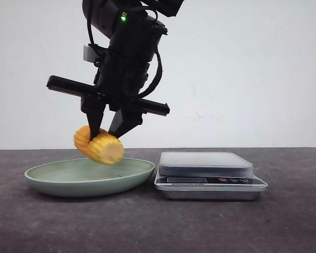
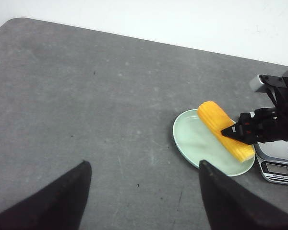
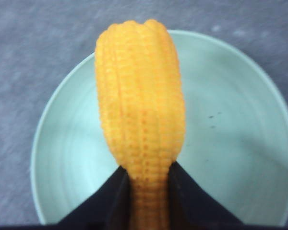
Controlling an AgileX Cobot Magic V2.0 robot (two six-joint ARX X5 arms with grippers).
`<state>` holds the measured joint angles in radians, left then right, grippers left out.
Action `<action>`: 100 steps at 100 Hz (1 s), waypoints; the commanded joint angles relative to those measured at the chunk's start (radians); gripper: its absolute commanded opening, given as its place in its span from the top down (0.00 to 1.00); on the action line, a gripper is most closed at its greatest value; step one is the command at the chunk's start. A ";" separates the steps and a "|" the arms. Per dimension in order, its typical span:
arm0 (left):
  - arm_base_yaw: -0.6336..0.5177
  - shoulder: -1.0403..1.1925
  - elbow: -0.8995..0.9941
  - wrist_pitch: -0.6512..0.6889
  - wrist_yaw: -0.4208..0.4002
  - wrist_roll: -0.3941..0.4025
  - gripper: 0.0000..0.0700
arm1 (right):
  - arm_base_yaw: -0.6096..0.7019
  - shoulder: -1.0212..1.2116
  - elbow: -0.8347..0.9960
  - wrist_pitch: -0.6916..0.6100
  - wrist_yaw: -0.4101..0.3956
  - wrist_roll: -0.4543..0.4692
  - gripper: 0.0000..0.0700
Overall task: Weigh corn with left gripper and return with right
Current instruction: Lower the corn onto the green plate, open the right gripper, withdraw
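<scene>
The corn (image 1: 100,146) is a yellow-orange cob piece, held just over the pale green plate (image 1: 52,174). My right gripper (image 1: 104,136) is shut on it from above. The right wrist view shows both black fingers pinching the corn (image 3: 139,96) at its near end over the plate (image 3: 53,143), with the gripper (image 3: 148,166) closed around it. My left gripper (image 2: 143,164) is open and empty over bare table, well away from the plate (image 2: 192,139). From there I see the corn (image 2: 223,129) with a right finger (image 2: 242,130) on it. The left gripper is out of the front view.
A silver kitchen scale (image 1: 205,163) with a flat top stands just right of the plate; its corner shows in the left wrist view (image 2: 278,165). The table is dark grey, with a white wall behind.
</scene>
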<state>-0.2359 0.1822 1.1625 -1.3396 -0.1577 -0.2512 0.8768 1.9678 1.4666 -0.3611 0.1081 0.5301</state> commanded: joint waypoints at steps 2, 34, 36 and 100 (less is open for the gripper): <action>-0.002 0.000 0.014 0.004 0.001 -0.001 0.39 | 0.006 0.019 0.021 0.000 0.005 0.011 0.90; -0.002 0.000 0.014 0.004 0.001 -0.001 0.39 | 0.004 0.019 0.021 -0.015 0.024 0.010 0.18; -0.002 0.000 0.014 0.004 0.001 -0.001 0.39 | 0.004 0.019 0.021 -0.014 0.024 0.010 0.18; -0.002 0.000 0.014 0.000 0.001 0.000 0.39 | -0.128 -0.237 0.021 -0.147 0.024 -0.241 0.23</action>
<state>-0.2359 0.1822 1.1625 -1.3441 -0.1577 -0.2512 0.7757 1.7531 1.4666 -0.4923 0.1272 0.3538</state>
